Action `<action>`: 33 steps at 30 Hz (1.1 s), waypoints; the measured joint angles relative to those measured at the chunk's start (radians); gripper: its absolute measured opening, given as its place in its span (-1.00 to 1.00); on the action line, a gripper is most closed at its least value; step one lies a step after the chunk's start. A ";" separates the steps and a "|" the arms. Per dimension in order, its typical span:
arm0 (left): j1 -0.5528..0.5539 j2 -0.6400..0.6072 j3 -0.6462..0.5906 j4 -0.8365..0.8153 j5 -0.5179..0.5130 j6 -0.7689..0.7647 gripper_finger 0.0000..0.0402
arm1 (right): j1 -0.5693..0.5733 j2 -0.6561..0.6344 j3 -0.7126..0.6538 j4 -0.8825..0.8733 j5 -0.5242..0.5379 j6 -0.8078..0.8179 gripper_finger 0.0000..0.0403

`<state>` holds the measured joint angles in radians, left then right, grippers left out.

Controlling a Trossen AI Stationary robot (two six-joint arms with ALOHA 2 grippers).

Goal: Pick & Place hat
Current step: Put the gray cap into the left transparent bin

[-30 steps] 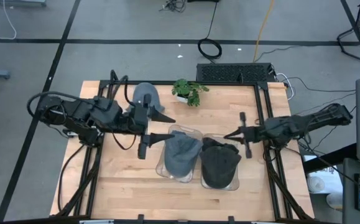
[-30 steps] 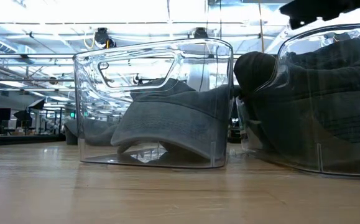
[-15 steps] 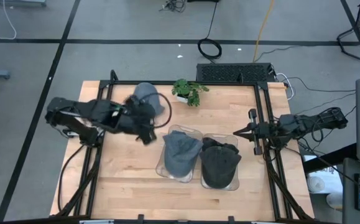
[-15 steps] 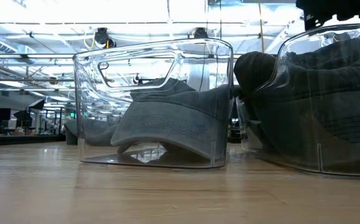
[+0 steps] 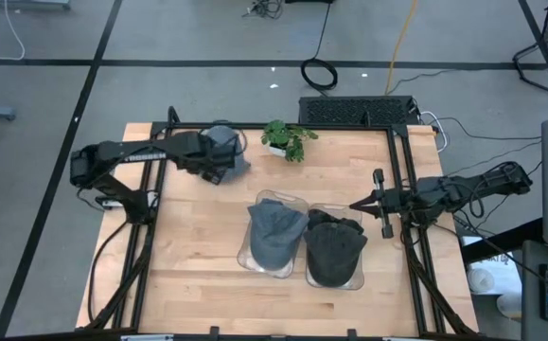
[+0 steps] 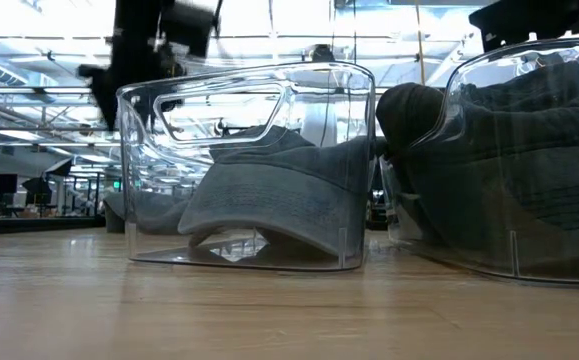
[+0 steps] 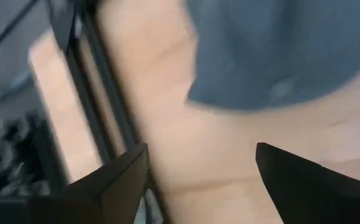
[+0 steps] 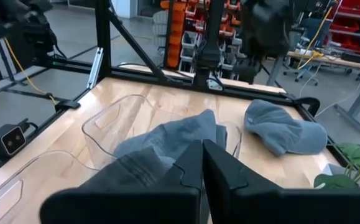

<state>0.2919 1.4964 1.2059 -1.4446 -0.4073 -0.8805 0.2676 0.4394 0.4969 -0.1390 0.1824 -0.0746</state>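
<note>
Left gripper [image 5: 219, 169] spread open over the soft blue-grey fabric hat [image 5: 224, 145]; right gripper [image 5: 361, 204] pinched closed.

Two dark jointed arms, black cables trailing behind.

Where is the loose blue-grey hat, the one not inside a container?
In the high view the loose hat lies at the table's far left, beside the small plant, with the left gripper over it.
</note>
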 joint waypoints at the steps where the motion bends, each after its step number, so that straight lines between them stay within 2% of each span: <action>1: 0.017 0.001 -0.035 0.028 0.005 0.010 0.56 | 0.000 0.003 0.000 0.000 0.000 0.002 -1.00; 6: 0.085 0.002 -0.157 0.209 0.016 0.098 0.61 | 0.000 0.017 0.000 0.000 0.000 0.003 -1.00; 11: 0.149 0.002 -0.215 0.414 0.024 0.171 0.61 | 0.000 0.020 0.000 0.012 0.000 0.003 -1.00; 14: 0.178 0.001 -0.228 0.453 -0.023 0.173 0.61 | 0.000 0.020 0.000 0.020 0.000 0.011 -1.00; 19: 0.205 0.001 -0.241 0.536 0.019 0.171 0.61 | 0.000 0.020 0.000 0.022 0.000 0.011 -1.00; 25: 0.235 0.008 -0.281 0.547 0.015 0.110 0.61 | 0.000 0.020 0.000 0.021 -0.001 0.011 -1.00; 33: 0.257 0.009 -0.392 0.738 0.052 0.077 0.61 | 0.000 0.020 0.000 0.022 -0.001 0.010 -1.00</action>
<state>0.5486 1.5051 0.8137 -0.7068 -0.3554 -0.8039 0.2676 0.4599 0.4973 -0.1173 0.1818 -0.0643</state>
